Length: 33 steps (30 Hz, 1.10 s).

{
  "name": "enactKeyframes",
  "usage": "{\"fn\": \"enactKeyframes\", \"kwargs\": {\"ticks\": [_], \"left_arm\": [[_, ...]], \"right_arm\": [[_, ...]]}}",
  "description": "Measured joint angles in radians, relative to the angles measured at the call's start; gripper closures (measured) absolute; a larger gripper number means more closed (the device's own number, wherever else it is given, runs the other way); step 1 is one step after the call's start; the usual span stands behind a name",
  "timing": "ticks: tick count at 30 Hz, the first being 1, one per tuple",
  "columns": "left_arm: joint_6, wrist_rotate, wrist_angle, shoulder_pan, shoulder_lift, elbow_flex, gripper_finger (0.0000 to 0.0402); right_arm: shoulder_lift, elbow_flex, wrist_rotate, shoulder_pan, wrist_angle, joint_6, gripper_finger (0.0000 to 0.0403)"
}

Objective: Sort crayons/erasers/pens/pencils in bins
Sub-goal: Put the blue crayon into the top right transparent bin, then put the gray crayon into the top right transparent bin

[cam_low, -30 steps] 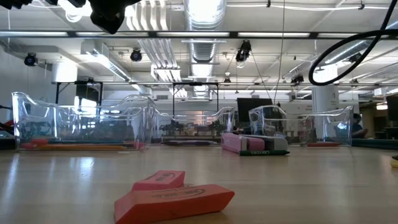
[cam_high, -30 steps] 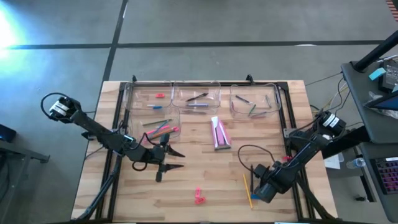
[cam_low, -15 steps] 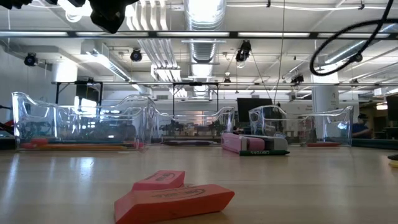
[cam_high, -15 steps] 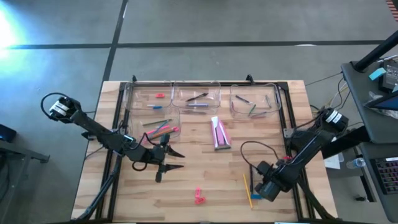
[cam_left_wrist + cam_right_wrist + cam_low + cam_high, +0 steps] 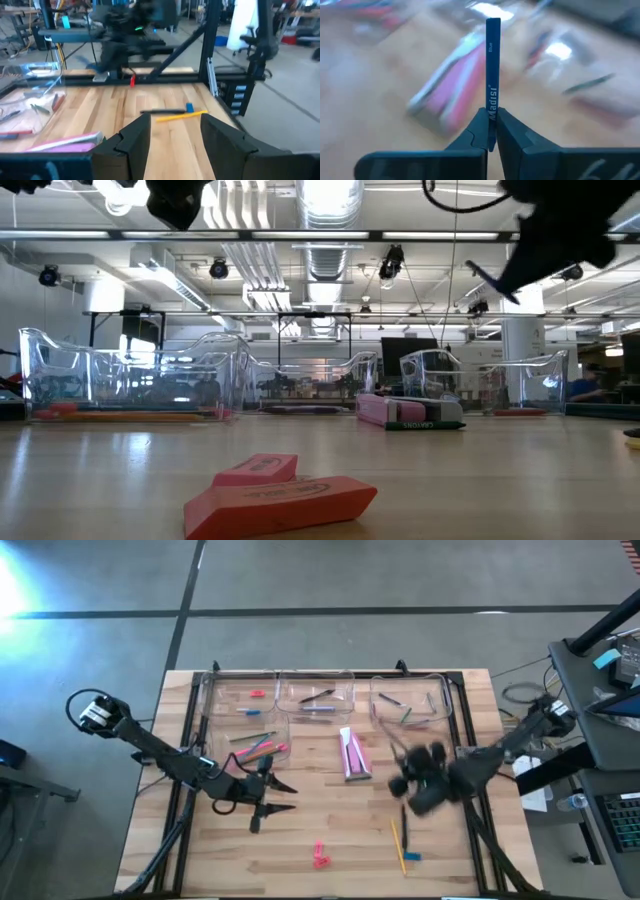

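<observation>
My right gripper (image 5: 491,134) is shut on a blue pencil (image 5: 492,60) and shows blurred above the table's right middle (image 5: 418,782), near the pink crayon box (image 5: 353,753). My left gripper (image 5: 284,797) is open and empty beside the near-left bin (image 5: 255,745); it also shows in the left wrist view (image 5: 175,145). Three more clear bins (image 5: 315,695) stand in a row at the far edge, with sticks in them. Two pink erasers (image 5: 280,495) lie flat on the table near the front edge, and they show in the high view too (image 5: 320,856). My right gripper pinches the blue pencil near one end (image 5: 492,107) between its two fingertips. The pencil runs on in line with the fingers, its long free part sticking out ahead of them. It is lifted clear of the table.
A yellow pencil (image 5: 397,845), a black pen (image 5: 404,830) and a small blue piece (image 5: 412,857) lie at the near right of the table. A pink eraser (image 5: 257,693) lies in the far-left bin. Black frame rails run along the table's left and right sides.
My right gripper has risen from the near right of the table, by the yellow pencil, and swung fast toward the far edge and the left, carrying the blue pencil clear of the wood. My left arm has kept still.
</observation>
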Motion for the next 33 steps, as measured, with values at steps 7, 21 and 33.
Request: {"fn": "enactKeyframes", "kwargs": {"ticks": [7, 21, 33], "left_arm": [[0.008, 0.001, 0.050, 0.000, 0.000, 0.001, 0.0242], [0.007, 0.016, 0.049, 0.000, 0.000, 0.001, 0.0242], [-0.025, 0.031, 0.049, -0.017, 0.000, 0.001, 0.0242]], "right_arm": [[-0.137, -0.041, -0.108, -0.471, 0.065, -0.387, 0.0390], [-0.204, -0.058, -0.176, -0.738, 0.133, -0.571, 0.0320], [-0.211, -0.028, -0.418, -0.626, 0.124, -0.593, 0.0199]]}}
